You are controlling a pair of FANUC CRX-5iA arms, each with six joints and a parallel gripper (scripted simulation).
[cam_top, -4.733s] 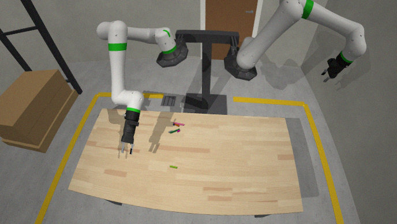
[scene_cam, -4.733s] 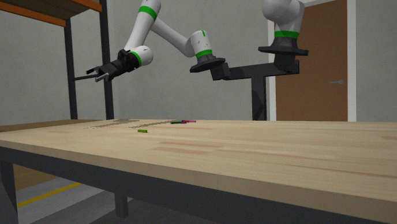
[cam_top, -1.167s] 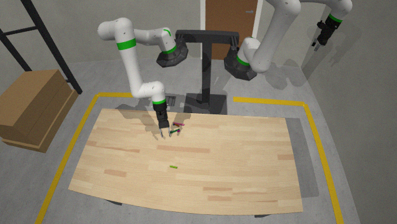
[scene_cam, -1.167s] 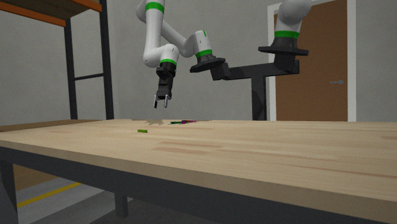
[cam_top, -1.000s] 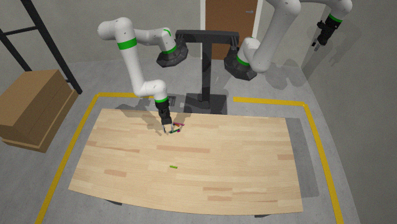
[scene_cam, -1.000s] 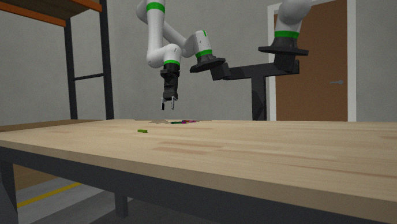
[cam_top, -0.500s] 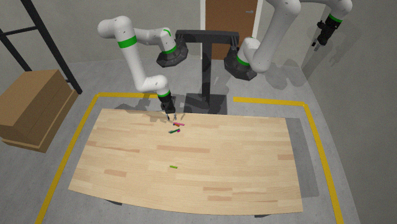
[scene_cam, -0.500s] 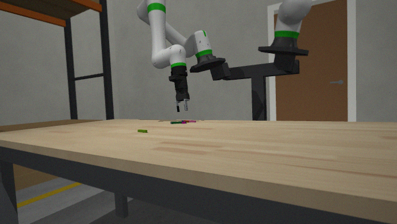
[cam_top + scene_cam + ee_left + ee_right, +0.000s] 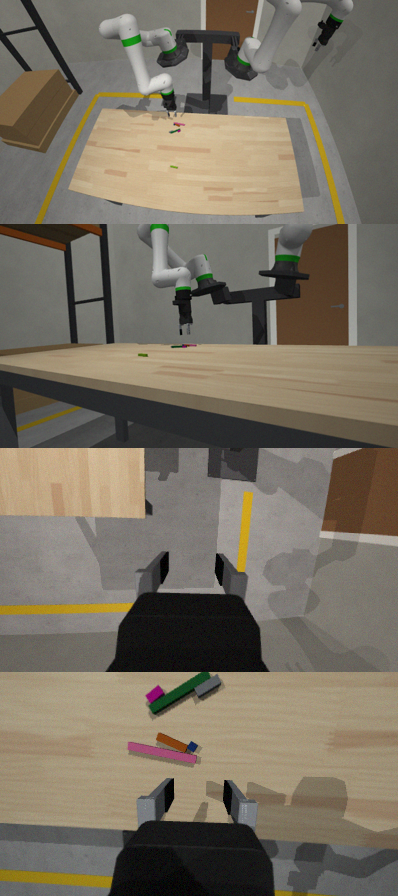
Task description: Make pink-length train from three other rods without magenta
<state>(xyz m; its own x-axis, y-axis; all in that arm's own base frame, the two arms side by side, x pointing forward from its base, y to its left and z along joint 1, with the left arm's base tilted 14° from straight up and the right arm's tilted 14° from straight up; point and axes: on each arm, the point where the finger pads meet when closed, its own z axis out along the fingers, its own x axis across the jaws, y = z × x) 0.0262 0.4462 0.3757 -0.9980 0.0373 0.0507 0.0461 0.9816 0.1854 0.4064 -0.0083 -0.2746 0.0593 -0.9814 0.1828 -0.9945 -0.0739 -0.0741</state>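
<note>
The right fingers point(image 9: 172, 114) point(image 9: 184, 332) stand open and hang over the desk point(image 9: 231, 173) point(image 9: 231, 368) near its rear edge, pointing down, with nothing between them. Close by lies the pink rod point(image 9: 179, 124) point(image 9: 193, 345) point(image 9: 162, 752), with the orange rod point(image 9: 177, 125) point(image 9: 171, 742) alongside and the blue rod point(image 9: 192, 746) at the orange one's end (whether they touch, I can't tell). The green rod point(image 9: 175, 131) point(image 9: 177, 347) point(image 9: 180, 693) lies slantwise, the magenta rod point(image 9: 179, 130) point(image 9: 155, 694) beside one end and the grey rod point(image 9: 207, 686) along the other. The lime rod point(image 9: 173, 167) point(image 9: 143, 355) lies flat, well apart from the rest. The left fingers point(image 9: 316, 47) are open too, out beyond the desk

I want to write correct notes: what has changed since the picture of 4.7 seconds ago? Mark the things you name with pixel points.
In the top view, the right end effector point(image 9: 172, 114) point(image 9: 184, 333) point(image 9: 198, 789) moved rightward and up; the left one point(image 9: 315, 47) point(image 9: 192, 559) moved up and slightly left. Nothing was gripped or released. The pink rod point(image 9: 179, 124) point(image 9: 193, 345) point(image 9: 162, 752) and lime rod point(image 9: 173, 167) point(image 9: 142, 355) stayed put.
</note>
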